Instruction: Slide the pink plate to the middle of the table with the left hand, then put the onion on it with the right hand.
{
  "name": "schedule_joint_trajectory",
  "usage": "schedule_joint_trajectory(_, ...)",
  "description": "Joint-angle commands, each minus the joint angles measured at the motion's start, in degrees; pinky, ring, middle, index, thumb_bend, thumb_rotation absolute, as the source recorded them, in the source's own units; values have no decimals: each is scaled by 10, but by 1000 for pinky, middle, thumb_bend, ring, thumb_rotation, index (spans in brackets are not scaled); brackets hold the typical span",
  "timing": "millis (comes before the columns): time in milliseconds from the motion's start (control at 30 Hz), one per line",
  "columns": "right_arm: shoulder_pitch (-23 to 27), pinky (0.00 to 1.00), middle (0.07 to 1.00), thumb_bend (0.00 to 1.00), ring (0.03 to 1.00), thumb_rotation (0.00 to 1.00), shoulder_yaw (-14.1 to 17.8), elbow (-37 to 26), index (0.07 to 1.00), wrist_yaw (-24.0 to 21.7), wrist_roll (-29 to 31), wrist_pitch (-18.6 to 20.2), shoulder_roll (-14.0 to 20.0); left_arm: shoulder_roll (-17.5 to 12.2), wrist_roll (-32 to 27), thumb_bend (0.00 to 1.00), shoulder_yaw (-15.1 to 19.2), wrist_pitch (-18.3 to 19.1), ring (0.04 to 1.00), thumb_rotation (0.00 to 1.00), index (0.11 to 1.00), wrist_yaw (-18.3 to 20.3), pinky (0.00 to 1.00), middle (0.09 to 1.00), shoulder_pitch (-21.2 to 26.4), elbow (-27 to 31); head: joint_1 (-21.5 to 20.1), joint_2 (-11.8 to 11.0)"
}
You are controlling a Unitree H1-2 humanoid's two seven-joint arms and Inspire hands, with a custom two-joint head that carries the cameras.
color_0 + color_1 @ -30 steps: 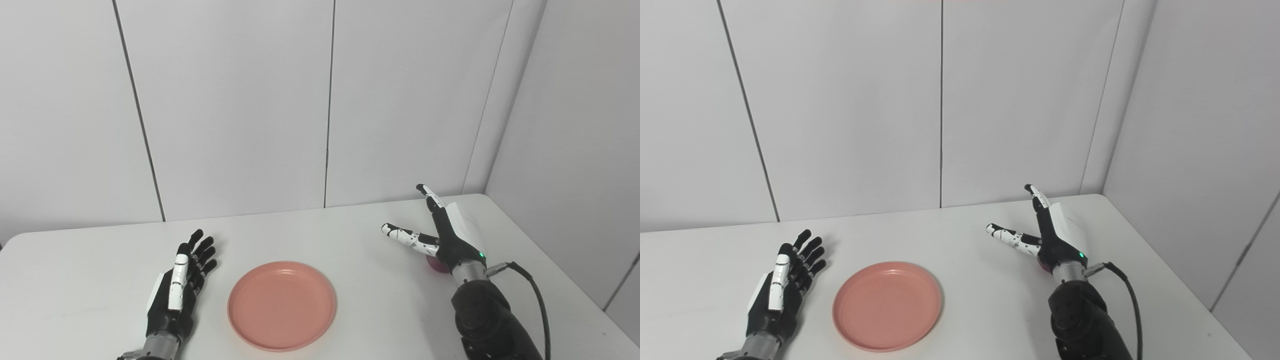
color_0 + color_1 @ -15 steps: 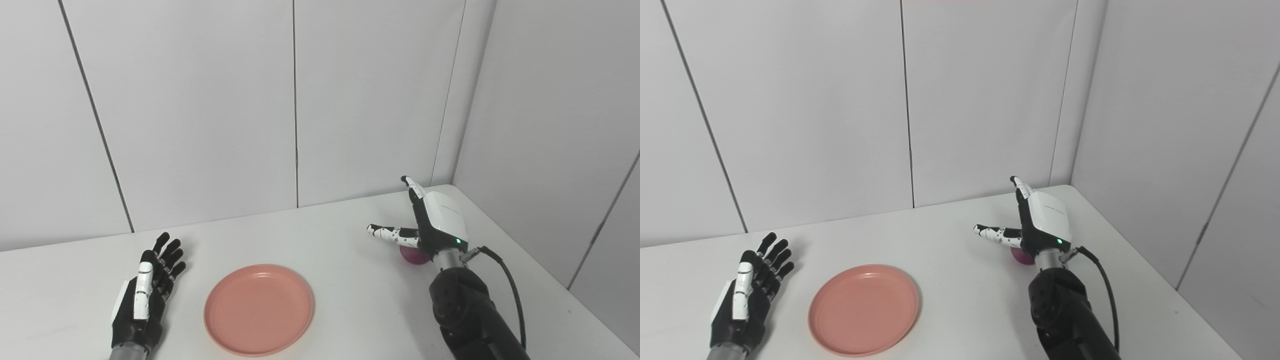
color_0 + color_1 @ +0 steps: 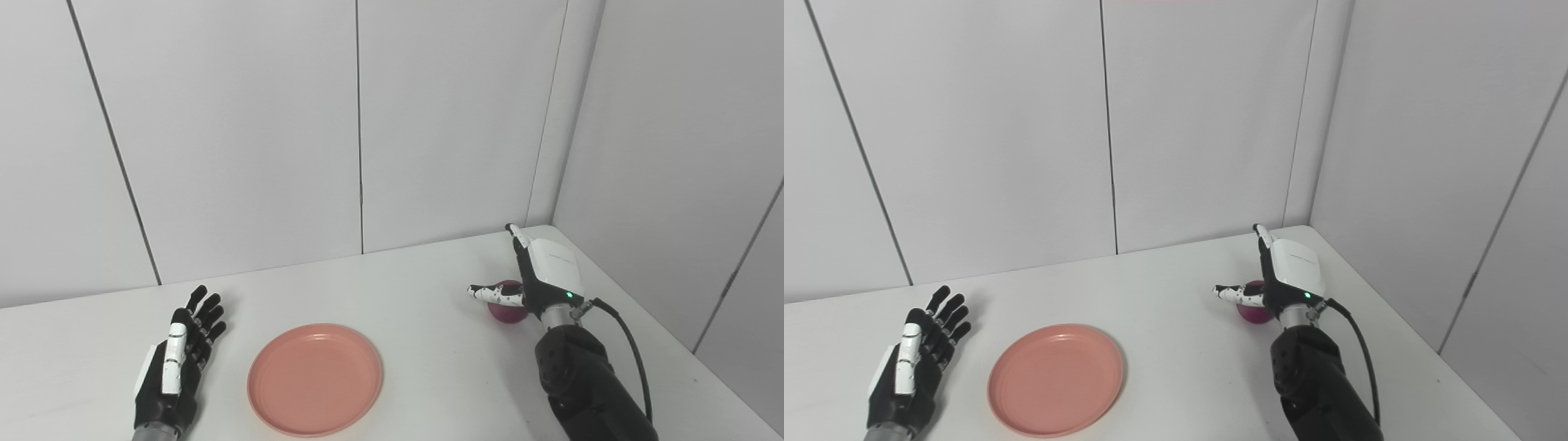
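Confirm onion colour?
Purple-magenta onion, partly behind the right hand; left eye view shows it best.

- Looks to me like a lab / test booth, not a home or kitchen.
- Plain white table (image 3: pixel 429 294) set into a corner, bare white wall panels (image 3: pixel 245 122) w/ thin dark seams on both sides.
- Cable (image 3: pixel 631 355) runs exposed along the robot arm, typical rig setup.
- Nothing beyond the panels is in view, so prob. a lab, can't tell more.
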State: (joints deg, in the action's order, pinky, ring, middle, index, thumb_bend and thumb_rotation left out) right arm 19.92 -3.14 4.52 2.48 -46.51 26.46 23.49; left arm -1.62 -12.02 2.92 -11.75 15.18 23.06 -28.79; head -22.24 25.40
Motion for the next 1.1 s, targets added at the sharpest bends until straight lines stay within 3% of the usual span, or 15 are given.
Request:
schedule_joint_trajectory(0, 31, 885, 891, 863, 879, 468, 9, -1, 906, 0, -11, 4, 11, -5, -3, 672, -4, 3, 953, 1000, 941, 8, 940, 945, -16, -2, 0, 0)
schedule_joint_trajectory(367, 35, 891, 893, 858, 884, 484, 10, 27, 906, -27, 4, 4, 9, -4, -1, 663, -7, 15, 957, 1000, 942, 4, 946, 946, -21, 14, 2, 3)
schedule_joint_trajectory(667, 39, 885, 893, 843, 884, 407, 18, 44, 906, -25, 19, 3, 3, -3, 0, 662, -8, 25, 958, 1000, 943, 2, 949, 946, -23, 21, 4, 4)
schedule_joint_trajectory(1067, 38, 818, 847, 742, 843, 139, 15, 57, 851, -3, 55, -1, 4, -2, 1, 661, -11, 29, 957, 1000, 940, 0, 945, 945, -27, 31, 5, 5)
